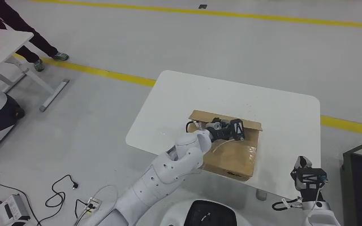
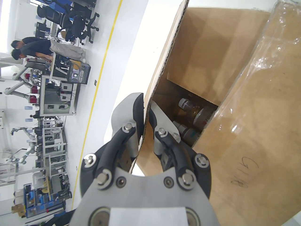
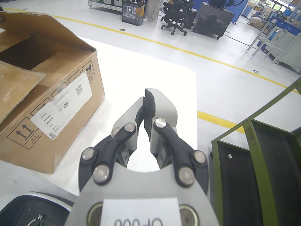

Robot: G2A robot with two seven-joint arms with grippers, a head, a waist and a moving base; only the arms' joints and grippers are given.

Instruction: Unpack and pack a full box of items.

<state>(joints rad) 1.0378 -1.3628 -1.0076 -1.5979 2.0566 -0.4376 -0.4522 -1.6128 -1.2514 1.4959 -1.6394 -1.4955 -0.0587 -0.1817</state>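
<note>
The table (image 1: 283, 113) was smooth and white, with the box (image 1: 235, 155) near its middle. Nothing braced the box, so a hard sideways pull would likely have dragged or tipped it rather than opened it.

The taped flap (image 2: 258, 118) lay across about half the opening. Reaching in past it risked snagging on its edge or on the loose tape film.

The far flap (image 2: 164, 48) stood raised. Its cut edge looked ragged, so bending it back too fast could have creased or torn it at the fold.

The left gripper (image 2: 146, 105) had its fingers nearly closed, pinching that flap's edge. The bite was shallow and on thin board, so slip-out was the main risk.

The right gripper (image 3: 147, 102) sat well apart from the box, over the table's near corner beside a green cart (image 3: 235, 165). Its pads were pressed together on nothing, so it was no help steadying the box.

The bottles (image 2: 188, 105) were packed down in the box in shadow, only partly visible. A jolt to the box could have shifted them.
</note>
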